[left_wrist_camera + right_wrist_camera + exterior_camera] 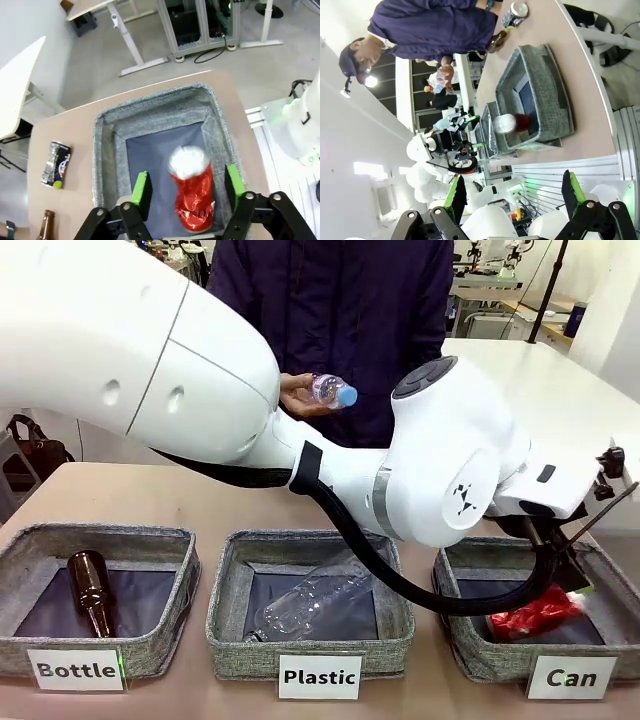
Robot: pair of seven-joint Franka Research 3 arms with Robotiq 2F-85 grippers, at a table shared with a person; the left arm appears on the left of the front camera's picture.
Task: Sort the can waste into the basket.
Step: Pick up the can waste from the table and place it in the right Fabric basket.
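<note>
Progress looks to be about half. The red can sits inside the grey fabric basket, directly under the left claw and between its green pads. That claw is partly spread over the basket. Its pads stand clear of the can on both sides and grip nothing (the can's top is blurred, so it may be dropping). The right claw is spread wide and empty.

What is left is the dark crushed can, which lies on the worktop outside the basket, well off to the side of the left claw, near a brown glass bottle.

Three white labels on the bin fronts read "Bottle", "Plastic" and "Can". The red can's bin is the "Can" one. The print on either can is too small to read.
</note>
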